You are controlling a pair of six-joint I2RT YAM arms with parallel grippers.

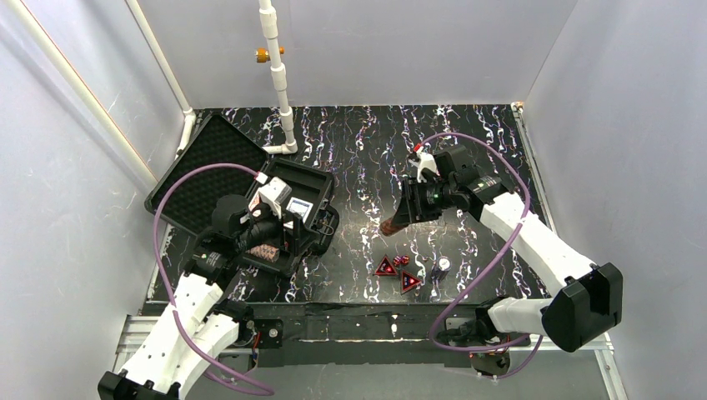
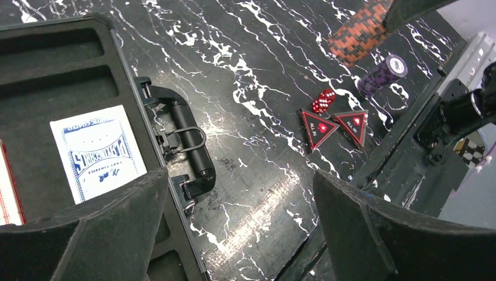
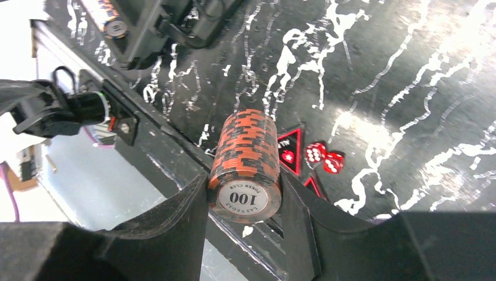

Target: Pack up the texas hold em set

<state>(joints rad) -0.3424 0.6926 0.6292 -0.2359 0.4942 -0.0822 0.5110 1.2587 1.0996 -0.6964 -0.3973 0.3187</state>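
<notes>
Right pincer (image 3: 243, 188) clenched on orange chip stack (image 3: 245, 149), stack lying sideways between its fingers, apparently lifted off counter (image 1: 358, 150), likely for carry. Open case (image 2: 58, 88) sits well left. Left pincer (image 2: 240, 187) released, empty, hovering by case handle. Red triangles (image 2: 319, 126), dice (image 2: 323, 100), purple stack (image 2: 383, 73) not yet packed, right of case.

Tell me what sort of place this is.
Probably a robot lab test cell, not a home or card room. Plain pale walls box in a small black marbled table. A left arm and a right arm are mounted at its near edge, and a white pipe post stands at the back.
</notes>
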